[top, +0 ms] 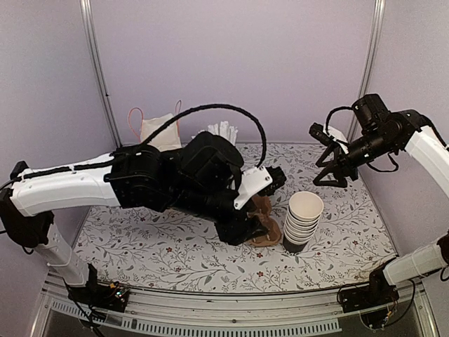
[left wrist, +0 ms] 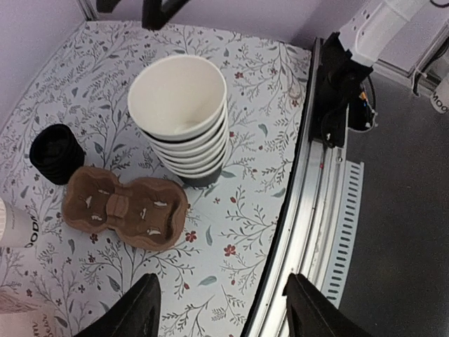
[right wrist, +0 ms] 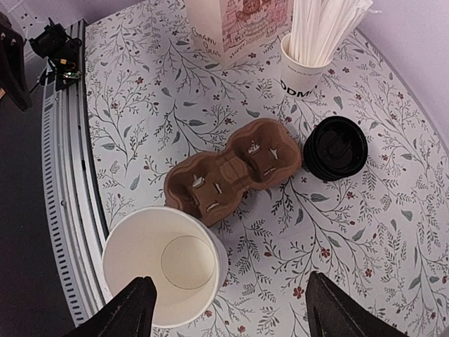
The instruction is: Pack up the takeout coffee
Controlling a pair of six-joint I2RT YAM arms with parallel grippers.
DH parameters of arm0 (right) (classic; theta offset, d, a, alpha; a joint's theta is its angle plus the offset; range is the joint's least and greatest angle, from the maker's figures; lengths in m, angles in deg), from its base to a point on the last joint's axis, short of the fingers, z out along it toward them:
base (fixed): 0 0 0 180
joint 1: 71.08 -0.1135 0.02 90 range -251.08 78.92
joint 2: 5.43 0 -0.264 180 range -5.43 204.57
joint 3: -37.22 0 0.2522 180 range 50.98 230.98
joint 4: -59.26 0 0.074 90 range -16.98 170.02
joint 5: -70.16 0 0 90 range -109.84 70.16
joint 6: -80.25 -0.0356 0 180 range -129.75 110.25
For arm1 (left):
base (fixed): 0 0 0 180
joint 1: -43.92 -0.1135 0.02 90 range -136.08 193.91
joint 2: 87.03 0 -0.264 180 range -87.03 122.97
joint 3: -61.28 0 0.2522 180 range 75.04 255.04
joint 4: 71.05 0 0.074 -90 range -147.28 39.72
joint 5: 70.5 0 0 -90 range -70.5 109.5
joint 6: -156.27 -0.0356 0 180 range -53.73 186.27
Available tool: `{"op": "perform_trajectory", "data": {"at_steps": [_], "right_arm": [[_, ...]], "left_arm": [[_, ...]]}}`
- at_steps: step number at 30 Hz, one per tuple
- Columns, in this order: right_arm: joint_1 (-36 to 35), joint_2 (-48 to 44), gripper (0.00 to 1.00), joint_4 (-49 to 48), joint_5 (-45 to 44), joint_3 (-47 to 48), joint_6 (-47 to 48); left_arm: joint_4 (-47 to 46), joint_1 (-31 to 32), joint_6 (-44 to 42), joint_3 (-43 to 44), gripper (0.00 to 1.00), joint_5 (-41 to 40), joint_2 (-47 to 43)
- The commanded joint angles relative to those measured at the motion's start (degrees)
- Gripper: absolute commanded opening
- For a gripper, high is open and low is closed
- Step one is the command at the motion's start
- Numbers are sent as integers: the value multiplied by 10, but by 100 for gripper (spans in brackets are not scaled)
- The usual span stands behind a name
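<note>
Floral-print tablecloth (right wrist: pixel 393 232) covers the table. On it a short stack of black lids stands just beside one end of a brown two-cup pulp carrier (right wrist: pixel 235 168) and near a white cup of straws (right wrist: pixel 312 49). A stack of lidless cups (right wrist: pixel 165 263) sits by the carrier's other end. The left gripper (left wrist: pixel 223 291) and right gripper (right wrist: pixel 228 284) hang above, jaws apart, gripping nothing.

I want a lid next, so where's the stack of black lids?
Right wrist view, right side: the stack of black lids stands beside the cardboard cup carrier, below the straw cup.
</note>
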Motion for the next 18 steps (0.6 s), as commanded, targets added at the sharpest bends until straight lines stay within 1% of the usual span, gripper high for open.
{"op": "perform_trajectory", "data": {"at_steps": [1, 5, 7, 10, 14, 18], "right_arm": [[-38, 6, 75, -11, -101, -20, -61], [-56, 37, 71, -8, -127, -29, -72], [-64, 49, 68, -4, -146, -31, -74], [-67, 67, 65, 5, -147, -23, -77], [-75, 83, 59, 21, -145, 0, -69], [-91, 98, 54, 41, -154, 20, -53]], "left_arm": [[-103, 13, 43, -95, 64, 46, -48], [-193, 20, 75, -184, 64, 55, -72], [-236, 21, 98, -222, 65, 73, -85], [-305, 21, 129, -272, 65, 91, -105], [-343, 22, 152, -318, 65, 92, -119], [-347, 22, 157, -332, 65, 86, -126]]}}
